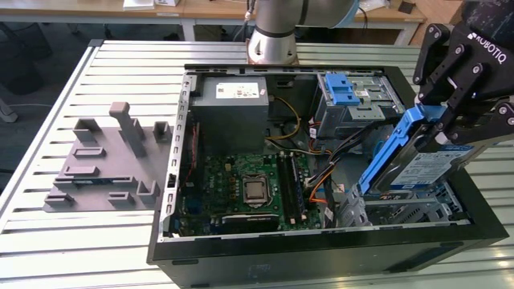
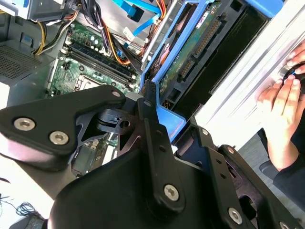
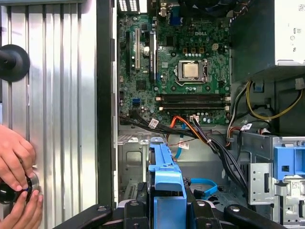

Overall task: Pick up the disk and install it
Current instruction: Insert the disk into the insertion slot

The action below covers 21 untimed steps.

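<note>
The gripper [image 1: 451, 127] hangs over the corner of the open computer case [image 1: 321, 260] on the exterior view's right. Its jaws are clenched on the disk [image 1: 437, 168], one on each side of the disk's blue frame. The disk is up in the air. It stands on its edge and leans over, with its white and blue label turned to the side. Its low end dips into the case, just above a silver bay [image 1: 418, 212]. I cannot tell if it touches the bay.

In the second wrist view the green underside of the disk [image 2: 190, 52] shows inside the blue frame, just past the black gripper [image 2: 157, 125]. In the first wrist view the blue frame of the disk [image 3: 164, 177] sticks out between the jaws and points into the case.

Inside the case lies a big green board [image 1: 241, 180]. A grey power box [image 1: 233, 102] with a white sticker sits at the far end. Beside it is a metal cage [image 1: 357, 99] with a blue latch. Orange, yellow and black wires [image 1: 317, 180] run between them.

The case sits on a worktop [image 1: 48, 236] made of metal strips. A grey holder [image 1: 105, 162] stands on the worktop, well apart from the disk, on the exterior view's left.

A person's hands [image 3: 16, 160] rest on the worktop beside the case, around a small black round thing [image 3: 8, 192].
</note>
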{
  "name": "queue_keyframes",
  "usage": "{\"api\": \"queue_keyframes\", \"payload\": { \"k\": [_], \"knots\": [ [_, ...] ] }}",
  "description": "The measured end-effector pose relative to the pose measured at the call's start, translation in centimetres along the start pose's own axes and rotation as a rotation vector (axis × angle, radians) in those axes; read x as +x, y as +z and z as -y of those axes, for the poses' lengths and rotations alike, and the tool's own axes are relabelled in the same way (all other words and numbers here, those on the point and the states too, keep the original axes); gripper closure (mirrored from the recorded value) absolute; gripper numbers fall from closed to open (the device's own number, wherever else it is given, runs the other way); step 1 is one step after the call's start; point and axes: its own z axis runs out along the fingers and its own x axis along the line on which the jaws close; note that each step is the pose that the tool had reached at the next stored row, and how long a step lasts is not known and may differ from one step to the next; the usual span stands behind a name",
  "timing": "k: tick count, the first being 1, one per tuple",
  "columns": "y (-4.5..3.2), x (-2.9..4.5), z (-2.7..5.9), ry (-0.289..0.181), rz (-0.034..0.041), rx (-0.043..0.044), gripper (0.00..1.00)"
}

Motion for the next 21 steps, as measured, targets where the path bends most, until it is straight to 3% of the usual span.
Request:
{"api": "queue_keyframes", "payload": {
  "k": [21],
  "knots": [
    [1.67,0.02,0.03,0.004,0.0001,0.0001,0.64]
  ]
}}
